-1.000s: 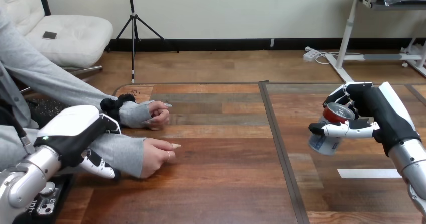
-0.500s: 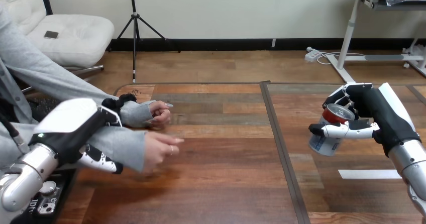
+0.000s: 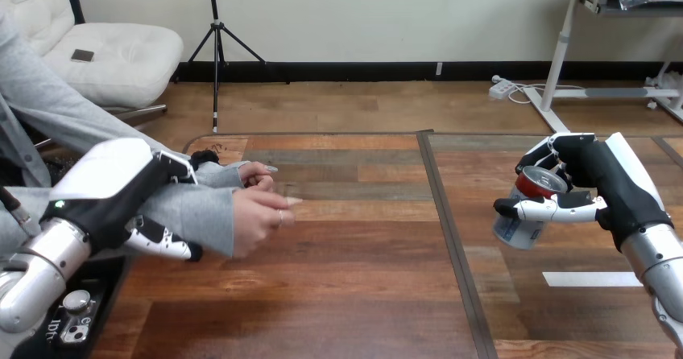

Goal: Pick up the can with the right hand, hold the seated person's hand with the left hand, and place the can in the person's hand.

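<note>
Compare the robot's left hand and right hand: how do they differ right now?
The left hand curls round the person's forearm; the right hand curls round the can, holding it tilted. The left hand is at the table's left side, the right hand at its right. Both are shut on something.

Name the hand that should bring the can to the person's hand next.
Right. The right hand grips the can, tilted, above the table. The left hand is curled round the person's forearm, so it is occupied.
</note>
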`<state>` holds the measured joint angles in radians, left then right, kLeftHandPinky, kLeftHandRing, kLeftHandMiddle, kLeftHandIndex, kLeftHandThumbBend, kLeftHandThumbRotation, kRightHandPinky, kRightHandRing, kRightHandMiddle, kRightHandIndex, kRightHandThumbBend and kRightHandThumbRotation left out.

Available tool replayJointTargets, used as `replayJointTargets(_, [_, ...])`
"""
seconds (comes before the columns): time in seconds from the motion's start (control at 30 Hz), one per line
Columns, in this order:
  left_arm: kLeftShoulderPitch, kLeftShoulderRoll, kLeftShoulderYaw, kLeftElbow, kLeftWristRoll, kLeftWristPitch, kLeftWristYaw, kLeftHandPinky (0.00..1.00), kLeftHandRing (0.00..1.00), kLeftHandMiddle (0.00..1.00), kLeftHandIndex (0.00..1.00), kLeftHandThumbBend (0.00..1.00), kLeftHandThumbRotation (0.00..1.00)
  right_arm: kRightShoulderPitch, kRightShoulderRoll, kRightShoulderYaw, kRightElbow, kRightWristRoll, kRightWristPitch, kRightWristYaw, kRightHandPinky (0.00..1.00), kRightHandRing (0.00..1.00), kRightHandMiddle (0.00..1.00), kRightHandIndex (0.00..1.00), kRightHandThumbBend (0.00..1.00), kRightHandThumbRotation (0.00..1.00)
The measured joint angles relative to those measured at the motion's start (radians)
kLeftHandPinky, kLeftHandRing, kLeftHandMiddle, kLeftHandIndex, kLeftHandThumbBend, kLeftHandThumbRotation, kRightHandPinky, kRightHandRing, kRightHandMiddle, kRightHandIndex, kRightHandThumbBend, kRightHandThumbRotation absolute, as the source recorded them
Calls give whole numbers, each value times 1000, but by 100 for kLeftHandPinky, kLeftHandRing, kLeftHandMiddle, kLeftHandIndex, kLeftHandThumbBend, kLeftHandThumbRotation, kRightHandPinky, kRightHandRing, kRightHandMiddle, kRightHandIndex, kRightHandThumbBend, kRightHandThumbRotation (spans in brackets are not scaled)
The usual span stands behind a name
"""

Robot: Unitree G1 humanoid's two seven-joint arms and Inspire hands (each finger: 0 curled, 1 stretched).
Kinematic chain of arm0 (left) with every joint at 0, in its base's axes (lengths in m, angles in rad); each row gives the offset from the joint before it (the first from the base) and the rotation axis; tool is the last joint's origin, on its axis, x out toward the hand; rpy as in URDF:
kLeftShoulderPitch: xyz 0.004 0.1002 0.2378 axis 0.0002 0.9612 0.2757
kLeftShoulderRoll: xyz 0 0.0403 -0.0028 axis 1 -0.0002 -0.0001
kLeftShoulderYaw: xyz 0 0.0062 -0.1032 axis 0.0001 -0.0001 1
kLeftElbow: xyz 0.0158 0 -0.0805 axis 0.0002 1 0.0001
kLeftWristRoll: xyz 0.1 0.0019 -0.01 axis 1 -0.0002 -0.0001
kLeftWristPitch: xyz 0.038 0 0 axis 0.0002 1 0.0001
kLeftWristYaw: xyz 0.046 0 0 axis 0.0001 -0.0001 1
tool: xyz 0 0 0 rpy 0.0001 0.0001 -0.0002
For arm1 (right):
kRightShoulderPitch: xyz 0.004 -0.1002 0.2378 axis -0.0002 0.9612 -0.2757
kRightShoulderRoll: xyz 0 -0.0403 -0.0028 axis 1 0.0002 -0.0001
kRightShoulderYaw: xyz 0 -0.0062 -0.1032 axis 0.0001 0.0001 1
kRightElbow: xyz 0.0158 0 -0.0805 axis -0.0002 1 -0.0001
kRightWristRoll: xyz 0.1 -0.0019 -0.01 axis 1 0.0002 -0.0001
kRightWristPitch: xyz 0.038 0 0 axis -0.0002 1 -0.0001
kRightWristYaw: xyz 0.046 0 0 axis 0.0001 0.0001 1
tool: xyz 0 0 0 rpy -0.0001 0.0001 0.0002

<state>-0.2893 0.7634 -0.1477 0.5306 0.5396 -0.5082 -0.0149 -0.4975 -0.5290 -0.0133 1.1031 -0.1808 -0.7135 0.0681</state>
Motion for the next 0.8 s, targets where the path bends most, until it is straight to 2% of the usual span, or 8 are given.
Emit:
replayJointTargets(0.23, [7, 0, 13, -35, -10, 0, 0, 22, 27, 34, 44, 83, 0, 0, 6, 1, 0, -1, 0, 0, 27, 31, 39, 43, 80, 0])
replayJointTargets(0.63, [17, -10, 21, -73, -20, -2, 3, 21, 26, 33, 43, 82, 0, 0, 21, 3, 0, -5, 0, 0, 23, 27, 38, 43, 80, 0])
replayJointTargets(0.8, [21, -19, 23, -83, -22, -2, 3, 24, 29, 36, 44, 80, 0, 0, 24, 4, 0, -8, 0, 0, 24, 28, 38, 43, 80, 0])
